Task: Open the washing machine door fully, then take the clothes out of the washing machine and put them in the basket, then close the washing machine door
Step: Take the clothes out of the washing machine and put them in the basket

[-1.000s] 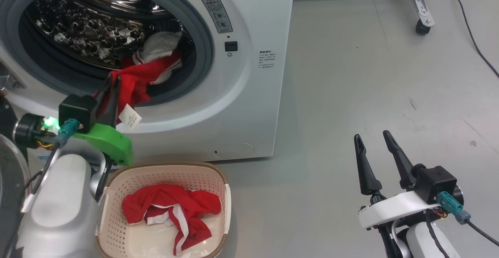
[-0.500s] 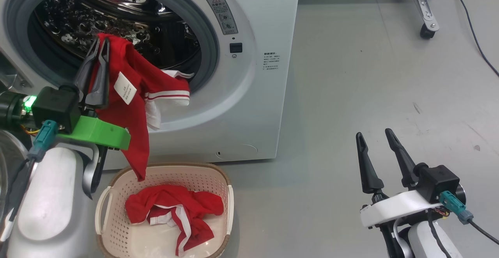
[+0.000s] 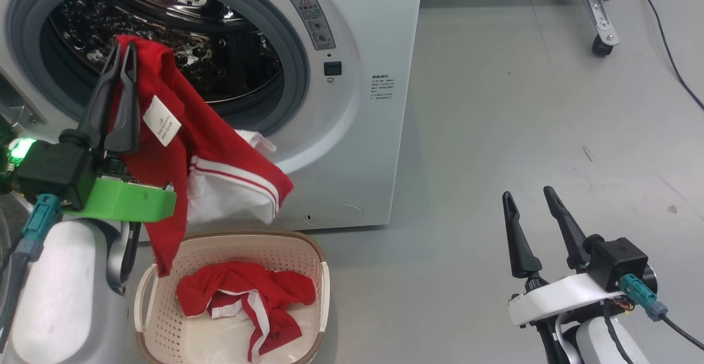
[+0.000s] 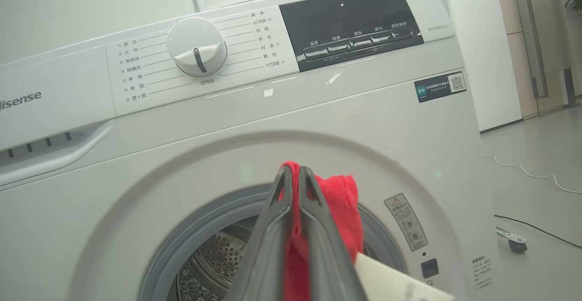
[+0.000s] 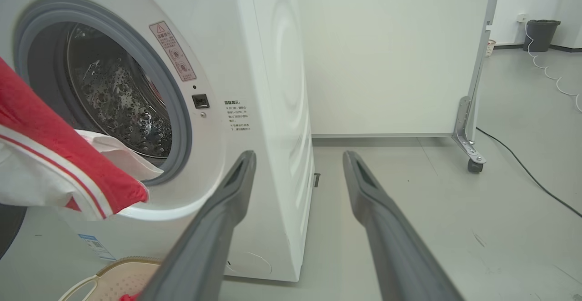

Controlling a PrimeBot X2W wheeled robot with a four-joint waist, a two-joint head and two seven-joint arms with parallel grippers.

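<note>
Grey floor (image 3: 495,133), white front-loading washing machine (image 3: 363,34) at far left, drum mouth open. Over the last second the left gripper (image 3: 124,50) pulled the red garment (image 3: 165,149) off the drum lip. It had been half inside, and now it hung fully clear. White label (image 3: 161,120) faced out, the white-striped hem flared right, and the tail dangled over the far-left rim of the cream basket (image 3: 322,276). Left fingers (image 4: 318,237) were clamped tight on the cloth's top fold. Another red striped piece (image 3: 242,292) already lay in the basket. No red in the part of the drum (image 3: 192,34) I could see, so this was probably the last item. Right gripper (image 3: 525,192) sat idle at near right, fingers apart, holding nothing. Judgement: unloading was nearly done. Left to do: lower and release over the basket, then shut the door.
</note>
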